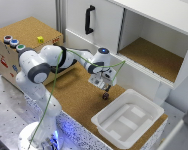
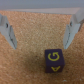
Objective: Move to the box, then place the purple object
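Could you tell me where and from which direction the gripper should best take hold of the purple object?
Grip the purple object, a small cube lying on the cork mat, across two opposite flat side faces, coming straight down from above. The gripper hangs open over it, but the cube lies off-centre, so it probably needs centring first.

The purple object bears a yellow "G" on its face.
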You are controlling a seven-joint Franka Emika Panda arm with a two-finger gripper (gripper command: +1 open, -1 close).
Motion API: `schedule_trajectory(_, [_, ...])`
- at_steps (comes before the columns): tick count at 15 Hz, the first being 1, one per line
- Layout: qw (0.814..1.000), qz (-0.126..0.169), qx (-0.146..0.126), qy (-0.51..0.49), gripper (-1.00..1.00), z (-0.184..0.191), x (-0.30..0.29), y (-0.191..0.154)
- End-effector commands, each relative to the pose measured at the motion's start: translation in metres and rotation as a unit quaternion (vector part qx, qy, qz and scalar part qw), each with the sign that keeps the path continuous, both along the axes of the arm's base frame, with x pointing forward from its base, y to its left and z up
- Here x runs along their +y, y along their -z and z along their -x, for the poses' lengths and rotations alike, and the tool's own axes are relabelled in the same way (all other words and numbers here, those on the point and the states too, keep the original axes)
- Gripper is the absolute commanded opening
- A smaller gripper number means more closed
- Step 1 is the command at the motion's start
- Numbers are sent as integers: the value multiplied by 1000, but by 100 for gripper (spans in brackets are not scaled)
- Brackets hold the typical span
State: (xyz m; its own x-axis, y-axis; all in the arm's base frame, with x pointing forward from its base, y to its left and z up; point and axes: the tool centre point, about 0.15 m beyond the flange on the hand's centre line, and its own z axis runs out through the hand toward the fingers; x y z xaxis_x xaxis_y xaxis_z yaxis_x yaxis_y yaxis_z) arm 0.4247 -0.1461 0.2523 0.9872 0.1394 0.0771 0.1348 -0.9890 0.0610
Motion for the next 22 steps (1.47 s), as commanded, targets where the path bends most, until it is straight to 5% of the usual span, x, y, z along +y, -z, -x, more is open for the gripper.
schedule_trajectory(1, [998, 25, 55, -25, 100, -22, -21, 39])
schedule_trajectory(12, [999, -11, 44, -6, 100, 1, -29, 54])
schedule_trajectory(13, [999, -11, 45, -5, -100, 2, -29, 55])
schedule_trajectory(22, [999, -13, 40, 7, -100, 4, -23, 56])
